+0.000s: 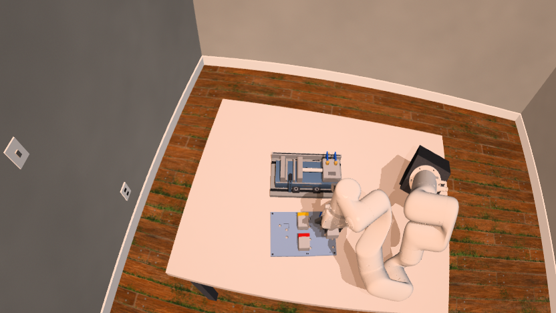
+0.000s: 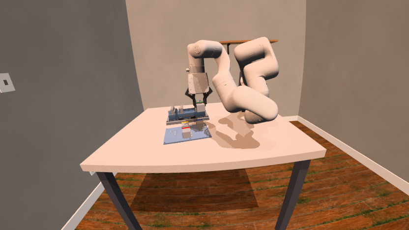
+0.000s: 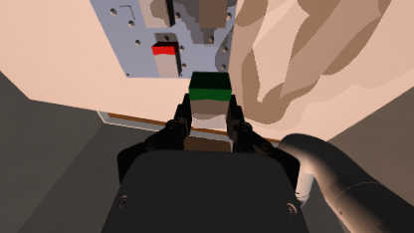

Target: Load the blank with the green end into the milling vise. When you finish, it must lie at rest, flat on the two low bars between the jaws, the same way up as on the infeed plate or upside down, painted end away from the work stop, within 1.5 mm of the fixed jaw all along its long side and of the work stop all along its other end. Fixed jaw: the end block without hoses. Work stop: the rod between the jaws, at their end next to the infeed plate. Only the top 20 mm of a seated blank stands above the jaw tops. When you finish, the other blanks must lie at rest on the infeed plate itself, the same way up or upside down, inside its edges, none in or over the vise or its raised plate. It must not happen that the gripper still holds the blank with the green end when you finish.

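My gripper [image 3: 209,103] is shut on the green-ended blank [image 3: 210,97] and holds it in the air, well above the infeed plate [image 1: 302,232]. In the exterior view the gripper [image 2: 199,103] hangs over the plate's right side with the blank [image 2: 200,107] between its fingers. The yellow-ended blank [image 1: 303,220] and the red-ended blank [image 1: 303,241] lie on the plate. The red-ended blank also shows in the wrist view [image 3: 165,57]. The milling vise [image 1: 305,173] stands behind the plate, with its hosed jaw block [image 1: 331,168] at the right and the gap between the jaws empty.
The arm's elbow and base [image 1: 426,176] fill the table's right side. The arm's shadows fall over the plate's right part. The table edge shows below the blank in the wrist view.
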Controlling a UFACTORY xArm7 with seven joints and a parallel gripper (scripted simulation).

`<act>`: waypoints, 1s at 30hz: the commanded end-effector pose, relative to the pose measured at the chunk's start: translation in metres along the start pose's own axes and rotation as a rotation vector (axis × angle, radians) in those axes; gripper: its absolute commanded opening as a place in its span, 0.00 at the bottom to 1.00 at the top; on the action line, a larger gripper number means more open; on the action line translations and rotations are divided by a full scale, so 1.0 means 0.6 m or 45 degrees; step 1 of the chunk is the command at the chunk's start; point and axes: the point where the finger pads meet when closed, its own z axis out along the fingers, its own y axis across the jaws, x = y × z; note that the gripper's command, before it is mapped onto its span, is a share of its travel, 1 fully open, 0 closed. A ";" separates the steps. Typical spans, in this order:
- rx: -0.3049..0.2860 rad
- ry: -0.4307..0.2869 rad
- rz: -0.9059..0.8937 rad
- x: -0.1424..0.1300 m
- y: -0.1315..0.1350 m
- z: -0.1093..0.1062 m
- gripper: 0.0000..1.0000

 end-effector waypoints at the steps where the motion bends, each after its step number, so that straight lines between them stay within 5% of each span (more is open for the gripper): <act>1: -0.003 -0.001 -0.001 0.000 0.000 -0.005 0.00; 30: -0.003 -0.001 -0.001 0.000 0.000 0.007 0.00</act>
